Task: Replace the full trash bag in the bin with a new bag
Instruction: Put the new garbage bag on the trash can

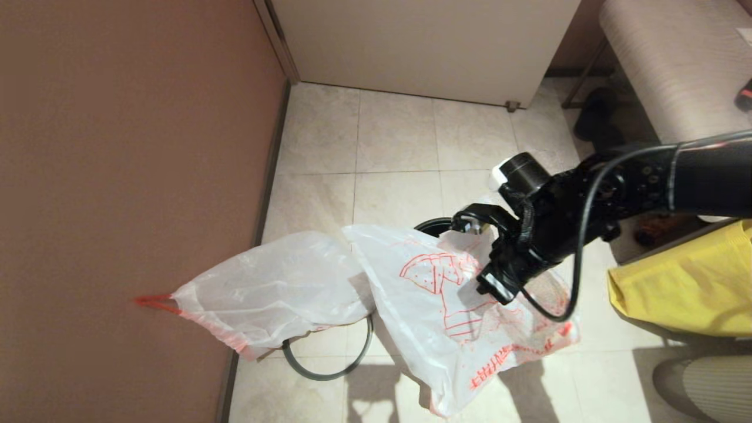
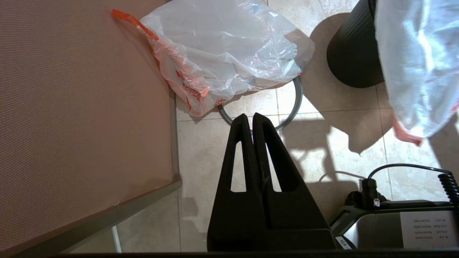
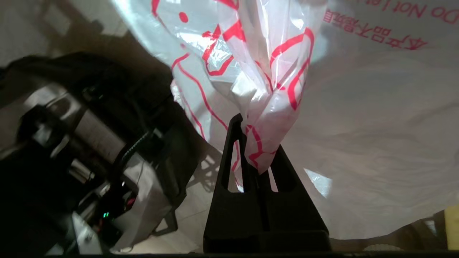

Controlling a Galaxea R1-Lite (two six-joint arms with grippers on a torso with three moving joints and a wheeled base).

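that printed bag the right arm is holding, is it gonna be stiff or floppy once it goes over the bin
Likely floppy: the new bag hangs in loose folds from the right gripper, bunched where it is pinched. Probably light too, being thin see-through film. It may slip or sag rather than stay open over the bin.

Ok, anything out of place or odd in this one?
Yes: the bin's grey rim ring lies loose on the floor, half under the full trash bag, off the bin. The right gripper pinches the new bag, which drapes over the bin.

black bin, red-printed white new bag
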